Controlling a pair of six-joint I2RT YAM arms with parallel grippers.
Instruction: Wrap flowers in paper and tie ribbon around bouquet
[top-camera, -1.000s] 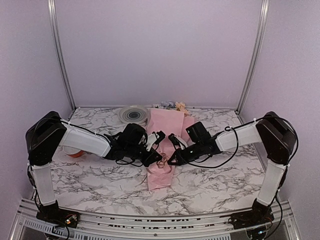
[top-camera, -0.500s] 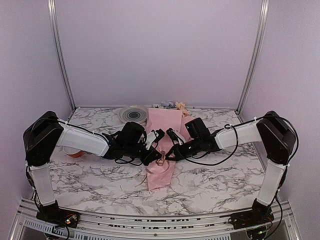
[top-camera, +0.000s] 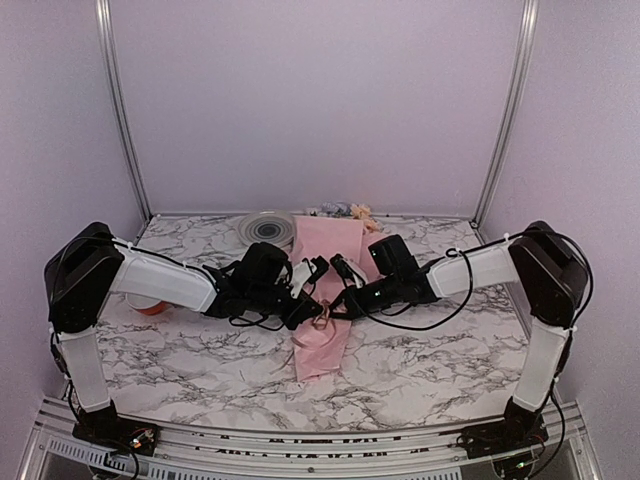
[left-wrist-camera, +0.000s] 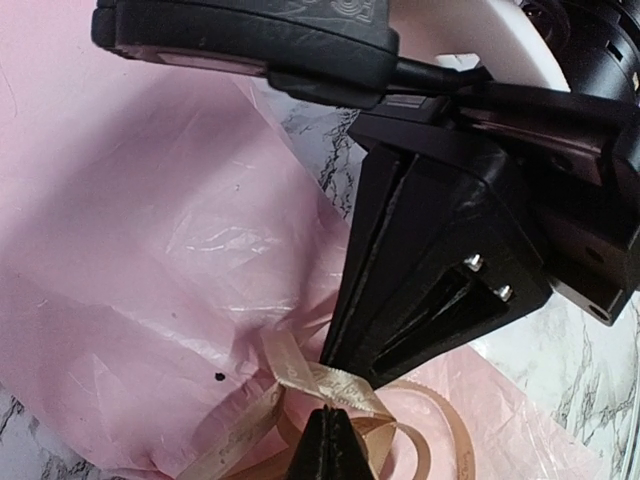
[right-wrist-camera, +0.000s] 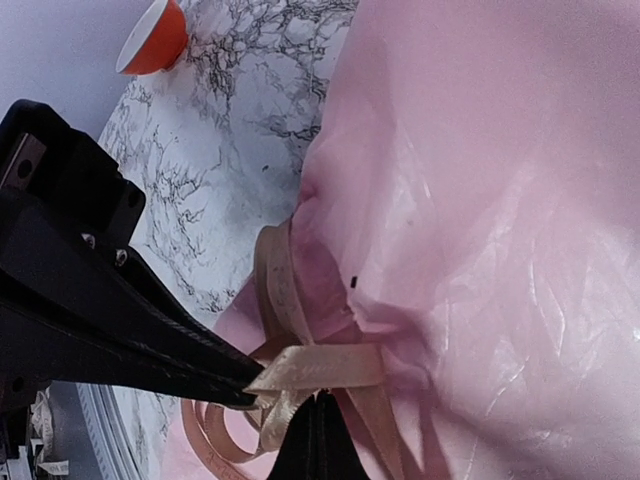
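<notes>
The bouquet lies as a pink paper cone along the table's middle. Blooms of the flowers show at its far end. The tan ribbon circles the cone's narrow part. My left gripper and right gripper meet there tip to tip. In the left wrist view the left gripper is shut on a ribbon strand, against the paper. In the right wrist view the right gripper is shut on the crossed ribbon, with loose loops beneath.
A small orange-red cup sits by the left arm and shows in the right wrist view as an orange-red cup. A round grey disc lies at the back, left of the bouquet. Purple walls enclose the marble table.
My right gripper has slid left towards the left one, so the two tips now stand closer together over the ribbon. The left arm has barely shifted.
</notes>
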